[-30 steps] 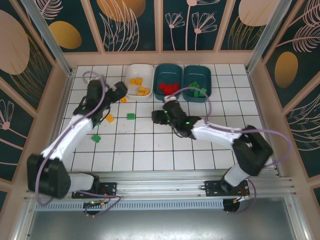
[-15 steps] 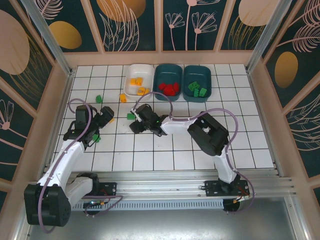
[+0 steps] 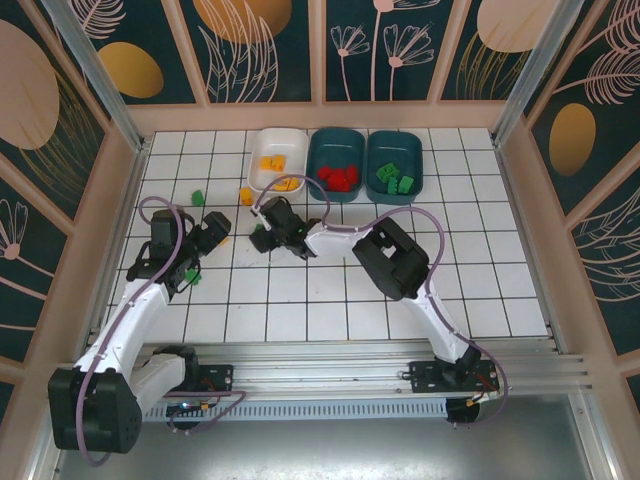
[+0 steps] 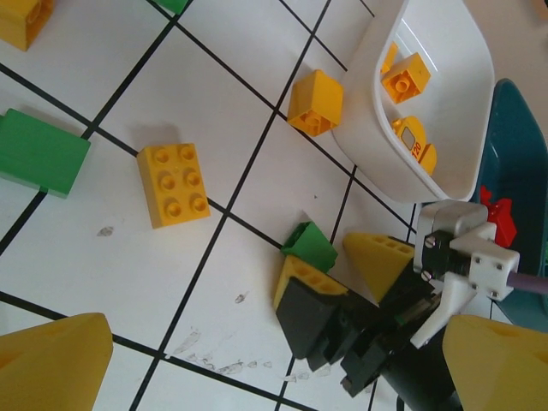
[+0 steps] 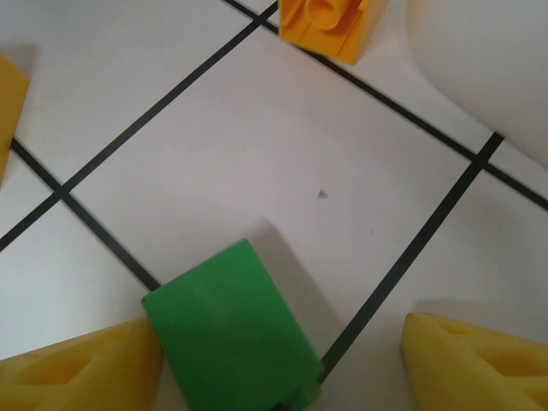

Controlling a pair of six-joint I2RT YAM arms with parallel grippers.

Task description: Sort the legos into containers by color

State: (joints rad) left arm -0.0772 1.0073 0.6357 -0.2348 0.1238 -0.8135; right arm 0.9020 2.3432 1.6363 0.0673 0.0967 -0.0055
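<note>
Presently right end effector point(image 5: 282, 360), near the white bin point(image 3: 290, 140), straddles a green brick point(image 5: 231, 330), unclenched, one finger touching it; left end effector point(image 3: 212, 238) released, farther from that bin.

A robot test enclosure: aluminium rails point(image 3: 320, 362), a gridded white tabletop point(image 3: 500, 285), leaf-printed wall panels point(image 3: 270, 50).

Three bins in a row at the far side of the table, with the bricks partly sorted.
The white bin point(image 3: 285, 140) holds yellow bricks point(image 3: 268, 162), the middle teal bin point(image 3: 335, 148) holds red bricks point(image 3: 338, 177), and the right teal bin point(image 3: 395, 148) holds green bricks point(image 3: 392, 178). Still loose are a yellow cube point(image 4: 315, 103) just beside the white bin, a six-stud yellow brick point(image 4: 174, 184) lying studs up, a flat green brick point(image 4: 38, 152) near it, and a small green brick point(image 5: 231, 330).
</note>
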